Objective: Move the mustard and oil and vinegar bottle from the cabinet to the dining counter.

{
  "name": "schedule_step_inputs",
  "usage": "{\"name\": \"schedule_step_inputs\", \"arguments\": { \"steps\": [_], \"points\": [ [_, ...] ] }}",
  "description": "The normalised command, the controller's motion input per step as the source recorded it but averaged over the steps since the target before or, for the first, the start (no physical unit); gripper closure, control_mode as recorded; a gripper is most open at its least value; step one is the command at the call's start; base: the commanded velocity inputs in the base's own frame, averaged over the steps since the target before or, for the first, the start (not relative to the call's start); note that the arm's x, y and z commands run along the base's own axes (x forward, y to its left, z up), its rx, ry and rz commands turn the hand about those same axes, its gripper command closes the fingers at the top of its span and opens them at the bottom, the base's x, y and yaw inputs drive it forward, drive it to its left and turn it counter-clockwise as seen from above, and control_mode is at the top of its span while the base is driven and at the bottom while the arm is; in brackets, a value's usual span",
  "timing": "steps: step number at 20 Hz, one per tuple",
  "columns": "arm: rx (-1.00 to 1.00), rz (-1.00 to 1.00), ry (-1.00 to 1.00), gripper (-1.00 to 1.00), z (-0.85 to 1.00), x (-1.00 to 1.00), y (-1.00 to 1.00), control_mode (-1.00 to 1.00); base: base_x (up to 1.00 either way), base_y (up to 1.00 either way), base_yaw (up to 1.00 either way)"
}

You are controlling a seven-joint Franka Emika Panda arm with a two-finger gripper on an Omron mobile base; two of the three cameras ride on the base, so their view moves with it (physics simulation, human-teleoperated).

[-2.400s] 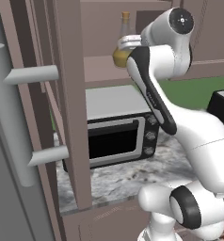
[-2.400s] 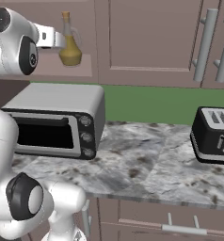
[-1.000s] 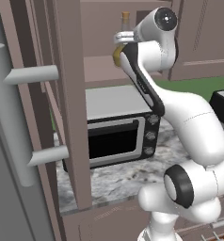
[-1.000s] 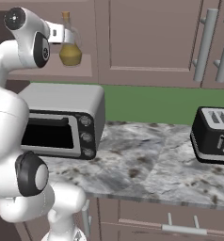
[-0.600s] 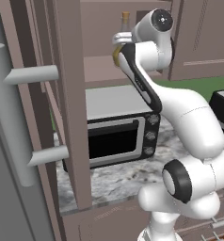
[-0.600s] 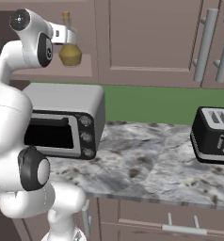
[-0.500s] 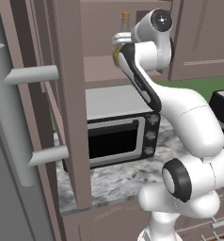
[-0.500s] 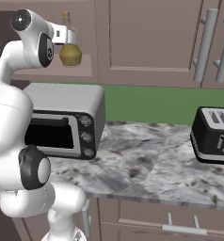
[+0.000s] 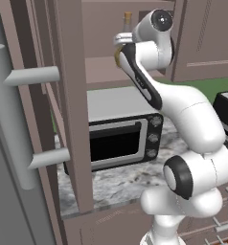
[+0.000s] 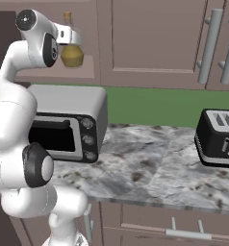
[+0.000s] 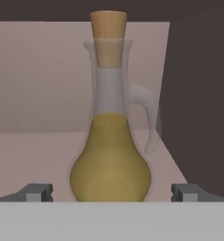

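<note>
The oil and vinegar bottle (image 11: 110, 155) stands upright on the inner shelf of the open cabinet (image 10: 49, 73). It is a clear flask with olive-gold liquid and a tan stopper. My gripper (image 11: 111, 192) is open, with one fingertip on each side of the flask's bulbous base and a gap left to both. From the right base view the hand (image 10: 72, 37) sits right in front of the bottle (image 10: 71, 55). In the left base view the arm hides most of the bottle (image 9: 128, 16), leaving its stopper showing. The mustard and the dining counter are out of view.
A silver toaster oven (image 10: 63, 125) stands on the marbled countertop (image 10: 150, 168) under the shelf, and a black toaster (image 10: 217, 137) stands to the right. The open cabinet door (image 9: 70, 95) and its grey bar handle (image 9: 15, 119) stand close at the left. Closed cabinet doors (image 10: 150, 38) hang at the right.
The arm has reached further into the cabinet, bringing the hand closer to the bottle. The jaws have stayed open and the bottle has not moved.
</note>
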Motion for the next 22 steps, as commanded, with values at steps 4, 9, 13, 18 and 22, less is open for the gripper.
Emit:
{"name": "schedule_step_inputs", "arguments": {
  "steps": [4, 9, 13, 18, 22],
  "points": [
    [0.00, -0.02, 0.06, -1.00, -0.01, 0.13, 0.00, -1.00, 0.00, 0.00, 0.00],
    [0.00, -0.01, 0.03, -1.00, -0.02, 0.16, 0.00, -1.00, 0.00, 0.00, 0.00],
    [0.00, 0.00, 0.00, -1.00, -0.06, 0.15, 0.00, -1.00, 0.00, 0.00, 0.00],
    [0.00, 0.00, 0.00, -1.00, -0.03, 0.14, 0.03, -1.00, 0.00, 0.00, 0.00],
    [0.00, 0.00, 0.00, -1.00, -0.06, 0.13, 0.05, -1.00, 0.00, 0.00, 0.00]
  ]
}}
